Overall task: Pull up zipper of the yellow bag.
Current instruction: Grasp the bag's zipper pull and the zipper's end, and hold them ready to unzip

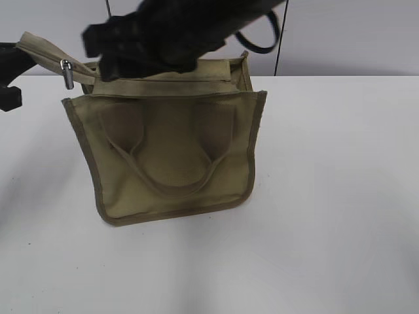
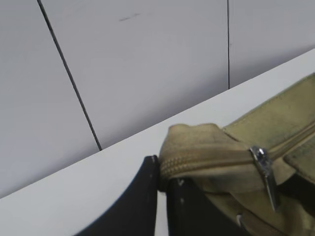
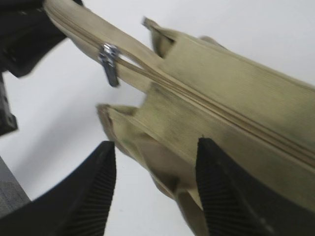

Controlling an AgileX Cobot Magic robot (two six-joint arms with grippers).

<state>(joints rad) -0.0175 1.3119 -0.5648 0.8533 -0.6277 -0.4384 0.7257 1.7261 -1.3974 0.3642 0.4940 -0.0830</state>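
Note:
The yellow bag [image 1: 173,154] stands on the white table, handles facing me. Its khaki zipper strip [image 1: 46,55] stretches up and to the left past the bag's corner. The silver slider [image 1: 67,73] hangs on that free strip, close to the bag's top left corner. My left gripper [image 2: 160,169] is shut on the strip's end, left of the slider [image 2: 263,164]; it also shows at the left edge of the exterior view [image 1: 12,52]. My right gripper [image 3: 155,147] is open above the bag's top corner [image 3: 128,128], right of the slider [image 3: 109,59]. It touches nothing. The zip line [image 3: 221,115] looks closed along the bag's top.
The white table [image 1: 340,216] spreads around the bag. A grey panelled wall [image 2: 147,59] stands right behind it. The right arm [image 1: 177,29] crosses over the bag's top and hides its rear edge.

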